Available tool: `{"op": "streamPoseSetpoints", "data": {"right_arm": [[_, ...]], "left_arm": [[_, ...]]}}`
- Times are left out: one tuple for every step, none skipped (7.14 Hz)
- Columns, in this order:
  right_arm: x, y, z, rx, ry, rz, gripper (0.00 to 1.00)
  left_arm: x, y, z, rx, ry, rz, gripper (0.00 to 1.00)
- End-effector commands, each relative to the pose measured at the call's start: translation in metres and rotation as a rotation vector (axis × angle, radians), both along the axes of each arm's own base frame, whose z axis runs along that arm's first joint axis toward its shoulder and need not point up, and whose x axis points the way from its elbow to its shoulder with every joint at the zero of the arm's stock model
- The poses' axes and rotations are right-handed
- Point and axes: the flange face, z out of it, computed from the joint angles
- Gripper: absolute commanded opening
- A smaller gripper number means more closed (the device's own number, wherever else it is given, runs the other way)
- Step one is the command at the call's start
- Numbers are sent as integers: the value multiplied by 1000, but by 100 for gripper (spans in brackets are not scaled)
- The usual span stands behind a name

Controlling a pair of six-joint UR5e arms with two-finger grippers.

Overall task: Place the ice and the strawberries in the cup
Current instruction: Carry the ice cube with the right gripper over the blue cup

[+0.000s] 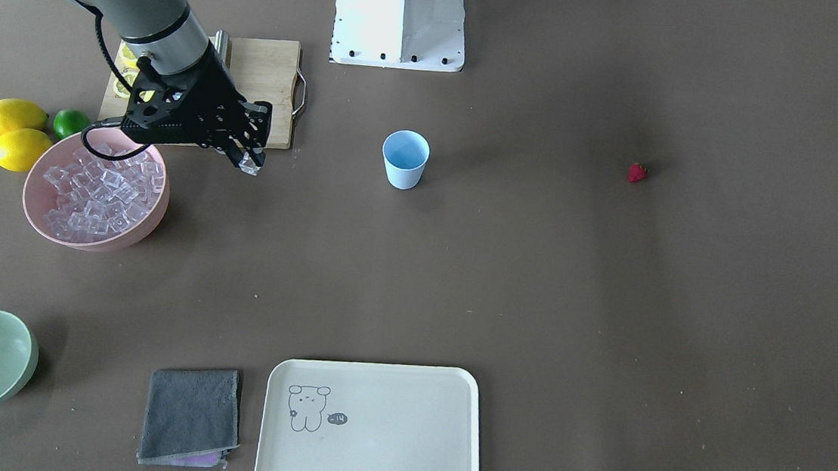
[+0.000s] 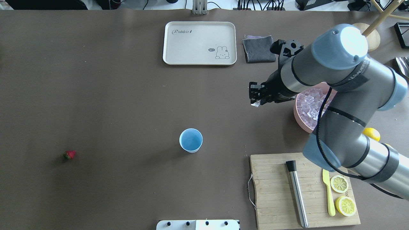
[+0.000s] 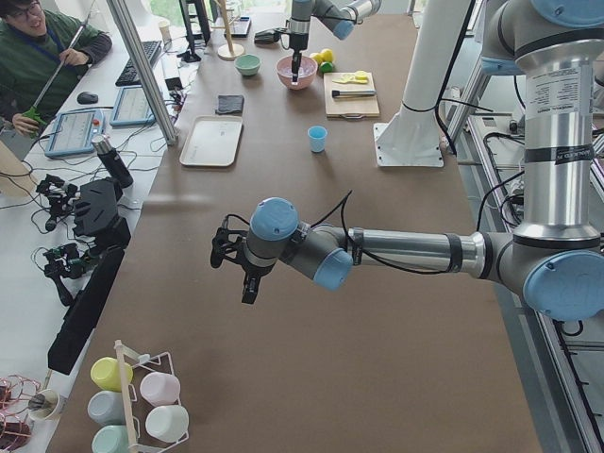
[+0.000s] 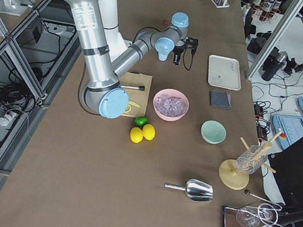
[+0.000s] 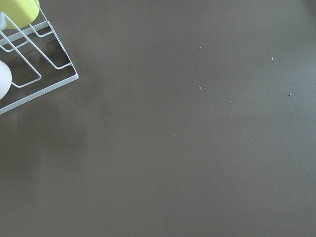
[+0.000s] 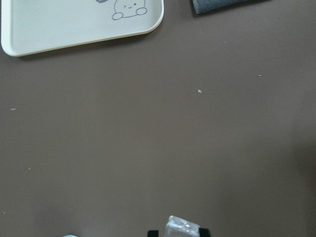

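Right gripper [image 1: 248, 158] clamped on ice cube [image 6: 181, 227] near pink bowl [image 1: 152, 223], cup [image 1: 404, 160] well apart; left gripper [image 3: 247, 291]: open and empty.

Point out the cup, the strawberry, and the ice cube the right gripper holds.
cup [image 2: 191, 141]: overhead view, inner floor.
strawberry [image 2: 70, 155]: overhead view, red body.
ice cube [image 6: 183, 228]: right wrist view, clear upper face.

Overhead looks down from behind the robot base [image 2: 198, 225], front-facing from opposite; both centre the cup [image 2: 191, 140]. Side views look along the table [image 3: 406, 330] from either end, far from the cup. Wrist cameras sit close above the table.
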Motion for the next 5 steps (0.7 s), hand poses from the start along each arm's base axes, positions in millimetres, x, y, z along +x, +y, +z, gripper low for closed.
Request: {"op": "streamPoseSetpoints", "data": {"right_arm": [[-75, 42, -49, 17, -30, 18, 0], [-108, 60, -65, 43, -30, 3, 0], [-137, 73, -83, 64, -35, 23, 0], [-164, 77, -97, 60, -31, 23, 0], [-172, 82, -98, 62, -27, 18, 0]], "left_arm": [[0, 0, 5, -9, -1, 1, 98], [0, 0, 5, -9, -1, 1, 98], [0, 0, 6, -12, -2, 0, 98], [0, -3, 9, -16, -3, 1, 98], [0, -5, 7, -13, -3, 1, 98]]}}
